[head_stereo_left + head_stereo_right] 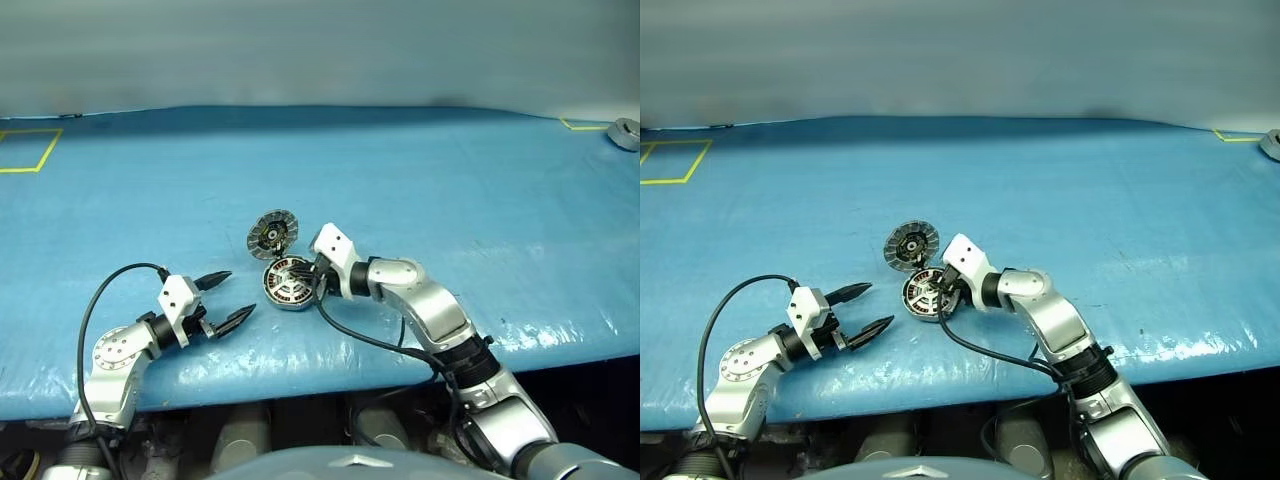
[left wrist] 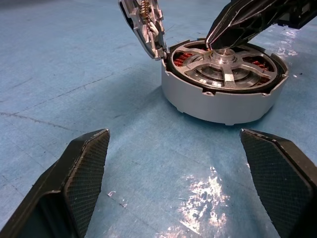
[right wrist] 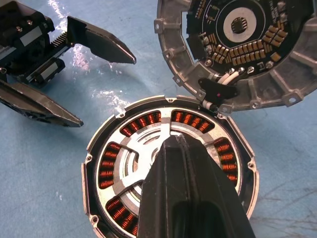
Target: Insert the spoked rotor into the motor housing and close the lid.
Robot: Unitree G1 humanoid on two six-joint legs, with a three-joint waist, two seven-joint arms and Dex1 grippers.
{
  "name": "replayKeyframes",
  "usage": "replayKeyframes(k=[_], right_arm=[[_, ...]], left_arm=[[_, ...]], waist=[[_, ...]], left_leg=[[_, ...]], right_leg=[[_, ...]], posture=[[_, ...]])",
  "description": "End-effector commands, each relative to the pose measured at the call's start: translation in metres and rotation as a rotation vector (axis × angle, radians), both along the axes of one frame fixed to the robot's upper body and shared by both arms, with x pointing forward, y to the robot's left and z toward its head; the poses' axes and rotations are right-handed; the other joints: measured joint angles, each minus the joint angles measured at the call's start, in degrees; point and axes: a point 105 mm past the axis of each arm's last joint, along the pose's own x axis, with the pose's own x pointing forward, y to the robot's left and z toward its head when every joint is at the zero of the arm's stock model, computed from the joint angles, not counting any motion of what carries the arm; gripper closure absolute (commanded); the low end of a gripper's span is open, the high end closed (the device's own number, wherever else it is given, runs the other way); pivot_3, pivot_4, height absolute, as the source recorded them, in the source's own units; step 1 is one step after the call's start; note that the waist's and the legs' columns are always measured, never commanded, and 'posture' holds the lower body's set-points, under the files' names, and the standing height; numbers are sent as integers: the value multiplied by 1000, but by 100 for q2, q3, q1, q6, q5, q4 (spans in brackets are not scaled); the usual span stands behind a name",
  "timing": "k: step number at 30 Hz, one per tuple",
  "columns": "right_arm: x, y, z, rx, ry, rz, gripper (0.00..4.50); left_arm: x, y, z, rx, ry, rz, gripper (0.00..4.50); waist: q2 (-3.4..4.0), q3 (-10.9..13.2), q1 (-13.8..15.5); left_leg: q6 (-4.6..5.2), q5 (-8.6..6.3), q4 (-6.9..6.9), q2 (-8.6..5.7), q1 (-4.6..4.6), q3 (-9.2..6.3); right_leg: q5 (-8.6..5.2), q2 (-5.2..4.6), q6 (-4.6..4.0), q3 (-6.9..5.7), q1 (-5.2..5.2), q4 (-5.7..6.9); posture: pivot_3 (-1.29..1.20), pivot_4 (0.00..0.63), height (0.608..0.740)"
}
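The motor housing (image 1: 288, 287) sits flat on the blue table, its copper windings (image 3: 106, 166) facing up. The spoked rotor (image 2: 233, 74) lies inside it, over the windings. The lid (image 1: 272, 234) stands tilted at the housing's far edge, dark inner face (image 3: 237, 54) toward me, joined to the housing by a short wire. My right gripper (image 3: 173, 141) is shut, with nothing between its fingers, and its tips rest over the rotor's hub. My left gripper (image 1: 240, 293) stands open just left of the housing, pointing at it, clear of it.
A yellow tape square (image 1: 25, 150) marks the far left of the table, and a yellow tape corner (image 1: 580, 125) marks the far right. A grey round part (image 1: 624, 133) lies at the far right edge. The table's front edge runs just below both arms.
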Motion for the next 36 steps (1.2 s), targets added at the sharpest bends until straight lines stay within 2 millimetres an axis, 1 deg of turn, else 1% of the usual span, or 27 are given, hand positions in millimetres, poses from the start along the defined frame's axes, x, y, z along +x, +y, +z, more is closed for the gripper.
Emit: replayKeyframes(k=[1, 4, 6, 10, 14, 17, 19, 21, 23, 24, 27, 30, 31, 32, 33, 36], right_arm=[[-2, -2, -20, -65, 40, -19, 4481], [-4, -4, -25, -95, 29, -22, 4481], [-4, -3, -19, -73, 11, -20, 4481], [-2, -3, 11, 25, -57, -9, 4481], [4, -6, 50, 75, -173, -16, 4481], [12, -10, 68, 83, -244, -46, 4481], [13, -12, 73, 81, -268, -53, 4481], [14, -15, 74, 74, -282, -68, 4481], [19, -26, 74, 56, -300, -133, 4481], [21, -32, 74, 51, -307, -165, 4481], [19, -49, 71, 41, -298, -230, 4500], [16, -63, 59, 8, -266, -285, 4500], [15, -67, 54, -18, -261, -297, 4500], [13, -70, 51, -38, -261, -303, 4500], [11, -72, 50, -35, -258, -310, 4500], [7, -74, 51, -16, -249, -331, 4500]], left_arm=[[2, 3, 14, 4, -64, 6, 0], [2, 4, 13, 5, -65, 15, 0], [2, 5, 13, 6, -66, 18, 0], [2, 6, 14, 5, -71, 23, 0], [3, 6, 14, 3, -74, 24, 0], [4, 6, 15, -4, -83, 38, 0], [8, 9, 19, -47, -85, 85, 0], [13, 13, 21, -50, -83, 132, 0], [19, 22, 18, -1, -66, 182, 0], [20, 25, 17, -6, -46, 198, 0], [30, 34, 25, -34, -47, 253, 593], [44, 35, 38, -62, -97, 268, 1626], [50, 35, 42, -69, -108, 270, 1899], [56, 36, 44, -77, -111, 276, 2293], [63, 36, 46, -81, -111, 281, 2565], [83, 34, 48, -57, -106, 282, 3612]], waist=[[0, -2, -10], [2, -5, -16], [2, -6, -22], [2, -6, -23], [4, -3, -23], [4, -3, -42], [4, -3, -43], [3, -3, -45], [3, -3, -36], [3, -3, -26], [2, -2, -13], [1, -3, 25], [2, -3, 35], [2, -2, 33], [2, -2, 33], [1, -2, -5]], left_leg=[[0, 0, 0, 0, 2, 0], [0, 0, 0, 0, 12, 0], [0, 0, 0, 0, 17, 0], [0, 0, 1, 0, 17, 0], [0, 0, 1, -1, 1, 0], [0, 0, -1, 0, -1, 0], [0, 0, -2, 0, 0, -1], [0, 0, -4, 0, -1, -1], [0, 0, -4, 0, -3, -1], [0, 0, -4, -1, -2, -2], [0, 0, -4, -3, -4, -2], [0, 0, -4, -3, -5, -3], [0, 0, -4, -3, -4, -4], [0, 1, -3, -3, -4, -4], [0, 1, -1, -3, -3, -3], [0, 1, 2, -3, -3, -2]], right_leg=[[0, 0, 0, 0, 2, 0], [-7, 0, 10, 0, 10, 1], [-14, 0, 8, 0, 15, 2], [-15, 0, 9, 1, 16, 2], [-5, -1, 11, 1, 1, 1], [-1, 0, 5, 1, -4, 2], [-2, 0, 5, 0, -3, 1], [-2, 0, 5, 0, -2, 0], [-2, 0, 4, 0, -4, 0], [-2, -1, 4, 0, -3, 0], [-2, -2, 5, 0, -3, -1], [-2, -2, 5, 0, -2, -2], [-2, -1, 5, -2, -2, -1], [-2, -1, 6, -2, -2, -1], [-2, 0, 6, -1, -2, -1], [-4, 1, 17, 0, 0, -1]], posture=[[0, 150, 740], [0, 150, 740], [0, 150, 740], [0, 150, 740], [0, 150, 740], [0, 150, 740], [0, 150, 740], [0, 150, 740], [0, 150, 740], [0, 150, 740], [0, 150, 740], [0, 150, 740], [0, 150, 740], [0, 150, 740], [0, 150, 740], [0, 150, 740]])
